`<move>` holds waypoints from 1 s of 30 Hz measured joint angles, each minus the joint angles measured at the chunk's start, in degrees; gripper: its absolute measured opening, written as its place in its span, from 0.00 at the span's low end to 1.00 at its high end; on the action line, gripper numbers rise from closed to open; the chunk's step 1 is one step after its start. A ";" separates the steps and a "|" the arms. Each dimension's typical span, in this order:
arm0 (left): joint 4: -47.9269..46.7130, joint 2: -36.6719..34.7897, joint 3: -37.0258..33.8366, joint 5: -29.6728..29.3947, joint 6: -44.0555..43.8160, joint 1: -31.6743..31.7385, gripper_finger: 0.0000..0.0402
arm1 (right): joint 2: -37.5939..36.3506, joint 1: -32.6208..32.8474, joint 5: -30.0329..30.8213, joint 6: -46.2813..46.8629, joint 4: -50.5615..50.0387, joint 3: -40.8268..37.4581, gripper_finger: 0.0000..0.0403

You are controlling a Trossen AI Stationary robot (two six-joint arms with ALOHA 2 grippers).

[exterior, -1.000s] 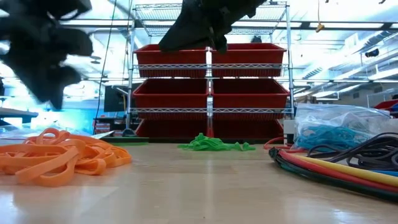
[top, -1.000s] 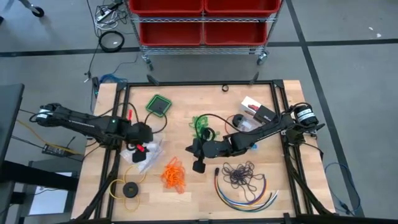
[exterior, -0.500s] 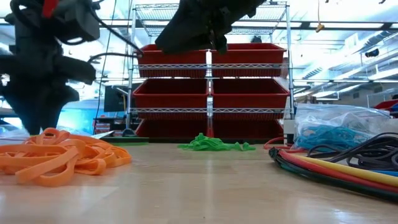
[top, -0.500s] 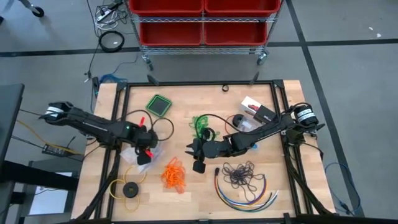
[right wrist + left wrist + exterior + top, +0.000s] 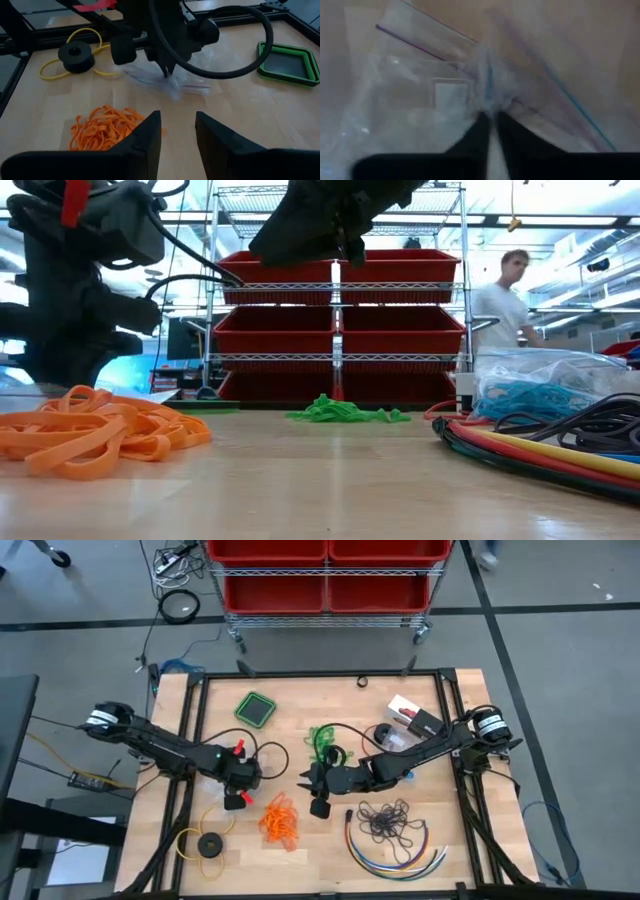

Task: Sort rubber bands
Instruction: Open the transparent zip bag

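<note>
A clear plastic bag [image 5: 470, 85] is pinched by the left gripper [image 5: 490, 117]; orange rubber bands [image 5: 102, 127] are seen just beyond the right gripper [image 5: 177, 125], fingers parted.

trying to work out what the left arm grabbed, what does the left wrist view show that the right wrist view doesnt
Only the left wrist view: the left gripper shut on a fold of the clear plastic bag, seen up close.

Only the right wrist view: the orange rubber bands, yellow ring with black disc, green square tray, and the open right gripper.

Both: the bag on the wooden table.
</note>
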 joint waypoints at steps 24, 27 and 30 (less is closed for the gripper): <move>-11.14 -4.23 12.31 0.62 5.57 0.28 0.00 | 0.02 0.46 -0.04 0.00 0.01 0.00 0.26; -10.78 -4.32 11.71 0.52 4.56 0.28 0.00 | 0.02 0.48 -0.07 0.02 0.01 0.00 0.25; -10.94 -4.29 11.61 0.08 4.52 0.30 0.00 | 0.02 0.48 -0.06 0.00 0.01 0.00 0.25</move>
